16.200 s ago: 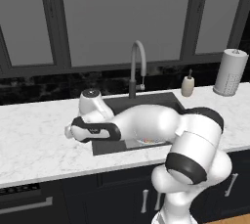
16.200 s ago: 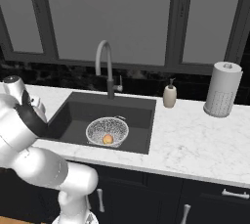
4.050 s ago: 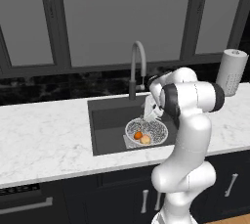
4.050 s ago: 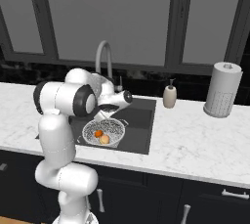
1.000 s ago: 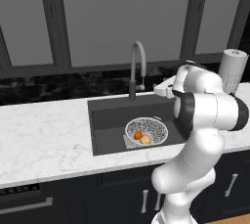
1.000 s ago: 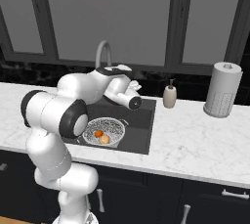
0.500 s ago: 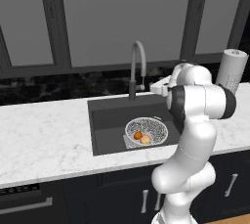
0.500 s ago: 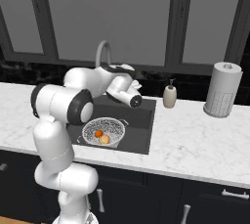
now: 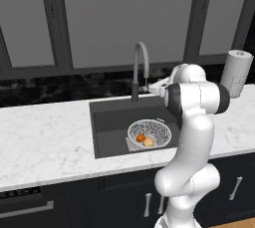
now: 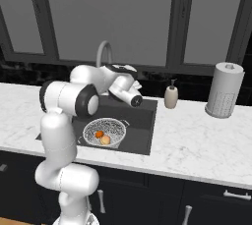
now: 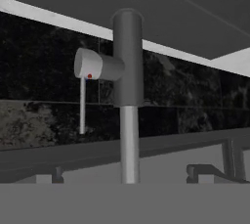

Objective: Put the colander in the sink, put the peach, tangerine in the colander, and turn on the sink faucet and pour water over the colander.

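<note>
White marble counter (image 9: 45,137) held the sink (image 9: 107,122). Colander (image 9: 149,132) sat inside, peach (image 9: 148,142) and tangerine (image 9: 141,137) in it. Gripper (image 9: 152,88), jaws spread wide, hovered beside the sink faucet (image 9: 140,67), empty.

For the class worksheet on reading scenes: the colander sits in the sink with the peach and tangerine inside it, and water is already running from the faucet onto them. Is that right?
Not quite. No water is running yet: the left base view shows the faucet dry above the sink. The rest holds: the colander sits in the sink with the peach and tangerine inside.
</note>
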